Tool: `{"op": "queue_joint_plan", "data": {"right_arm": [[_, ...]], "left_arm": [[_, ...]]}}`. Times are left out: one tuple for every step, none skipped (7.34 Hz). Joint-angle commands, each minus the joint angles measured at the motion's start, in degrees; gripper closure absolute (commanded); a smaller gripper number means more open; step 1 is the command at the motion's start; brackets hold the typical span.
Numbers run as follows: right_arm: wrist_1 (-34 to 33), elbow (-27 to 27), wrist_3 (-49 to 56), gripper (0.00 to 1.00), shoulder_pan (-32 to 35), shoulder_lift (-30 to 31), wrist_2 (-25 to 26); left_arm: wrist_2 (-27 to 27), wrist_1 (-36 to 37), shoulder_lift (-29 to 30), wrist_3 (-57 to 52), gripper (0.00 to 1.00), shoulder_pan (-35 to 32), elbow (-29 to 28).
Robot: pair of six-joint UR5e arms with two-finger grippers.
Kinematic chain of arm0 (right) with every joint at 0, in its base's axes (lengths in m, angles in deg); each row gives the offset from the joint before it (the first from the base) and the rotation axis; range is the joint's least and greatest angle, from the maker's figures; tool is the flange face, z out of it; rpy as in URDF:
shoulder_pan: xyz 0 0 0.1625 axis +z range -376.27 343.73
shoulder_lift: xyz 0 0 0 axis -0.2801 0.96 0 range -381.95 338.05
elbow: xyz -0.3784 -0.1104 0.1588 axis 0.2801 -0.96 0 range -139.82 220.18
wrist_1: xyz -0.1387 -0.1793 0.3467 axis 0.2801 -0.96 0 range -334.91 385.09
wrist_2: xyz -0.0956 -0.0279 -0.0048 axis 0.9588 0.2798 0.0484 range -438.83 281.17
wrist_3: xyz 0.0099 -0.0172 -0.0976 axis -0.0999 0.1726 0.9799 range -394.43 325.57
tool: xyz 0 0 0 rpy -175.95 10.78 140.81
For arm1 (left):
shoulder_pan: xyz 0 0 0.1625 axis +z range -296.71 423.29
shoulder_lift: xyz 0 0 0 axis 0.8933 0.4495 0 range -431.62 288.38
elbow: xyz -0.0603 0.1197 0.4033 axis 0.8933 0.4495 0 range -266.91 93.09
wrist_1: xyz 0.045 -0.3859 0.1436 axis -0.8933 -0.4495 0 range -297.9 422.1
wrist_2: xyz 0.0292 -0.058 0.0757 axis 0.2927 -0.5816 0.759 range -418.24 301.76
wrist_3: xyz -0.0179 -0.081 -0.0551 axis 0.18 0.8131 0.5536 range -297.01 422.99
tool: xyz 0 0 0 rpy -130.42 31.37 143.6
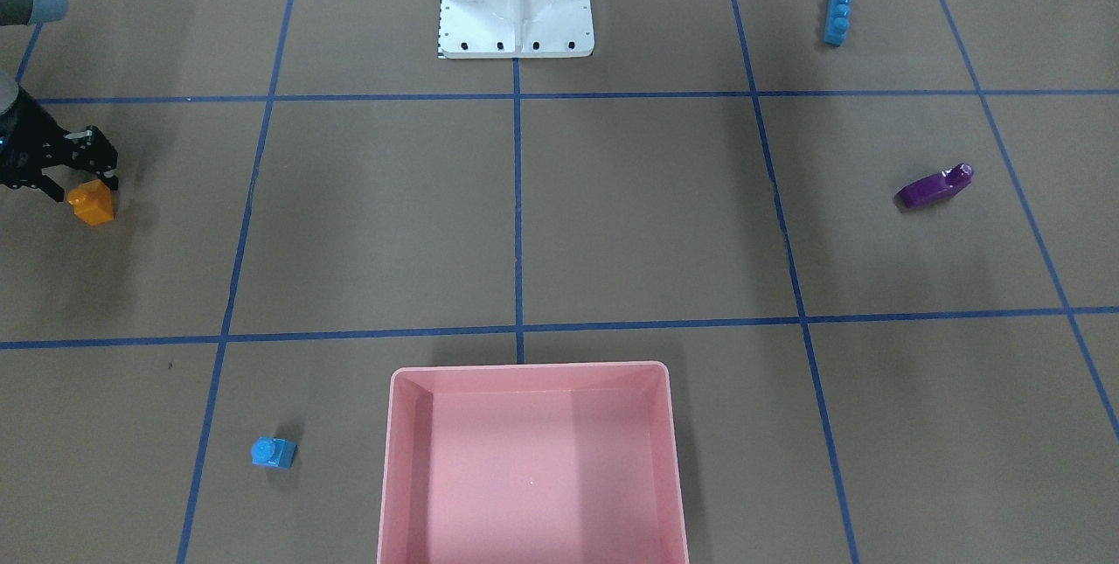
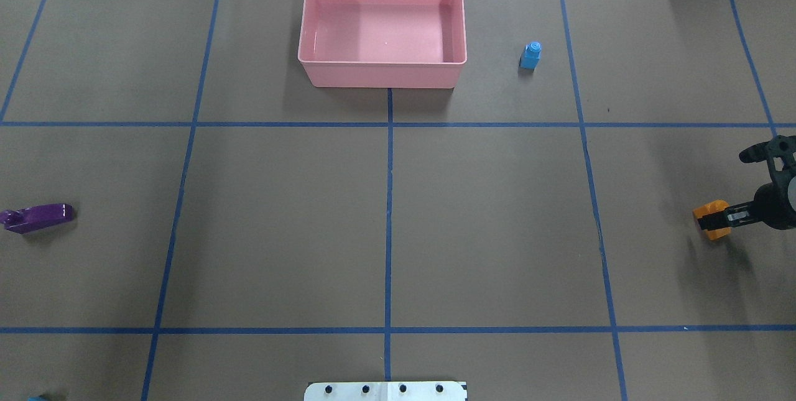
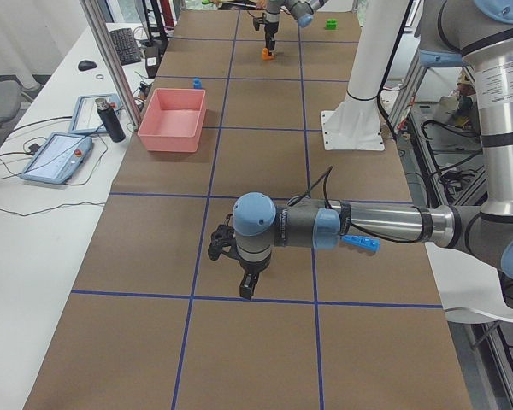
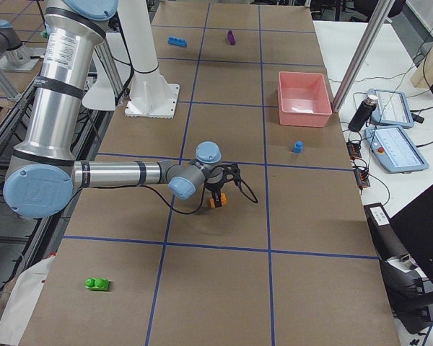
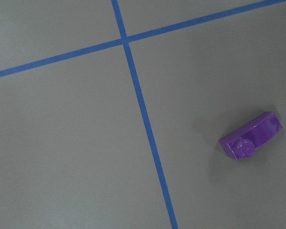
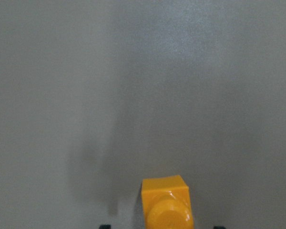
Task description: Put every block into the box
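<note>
The right pincer (image 1: 83,188) is open, with a jaw on each side of the orange block (image 2: 712,219). The block sits on the counter (image 2: 485,227), far out on the robot's right. I think the pincer only has to squeeze next. The pink box (image 2: 382,74) is well away, straight ahead of the robot. I cannot tell if the left pincer (image 3: 247,287) is open. The purple block (image 5: 251,137) lies near it.

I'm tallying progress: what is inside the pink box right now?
Nothing shows inside the box: only its bare pink floor. The front-facing view crops one end, but the overhead view shows it bare too.
</note>
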Motion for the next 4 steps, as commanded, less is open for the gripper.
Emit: {"op": "queue_joint_plan", "data": {"right_arm": [[0.00, -0.86, 0.09, 0.42, -0.46, -0.02, 0.64], [0.00, -0.87, 0.27, 0.68, -0.46, -0.20, 0.64], [0.00, -0.95, 0.27, 0.97, -0.46, -0.29, 0.64], [0.00, -0.43, 0.09, 1.00, -0.38, -0.46, 0.64]], "left_arm": [[0.00, 0.00, 0.05, 0.00, 0.00, 0.00, 0.00], [0.00, 0.00, 0.05, 0.00, 0.00, 0.00, 0.00], [0.00, 0.00, 0.05, 0.00, 0.00, 0.00, 0.08], [0.00, 0.00, -0.03, 0.00, 0.00, 0.00, 0.09]]}}
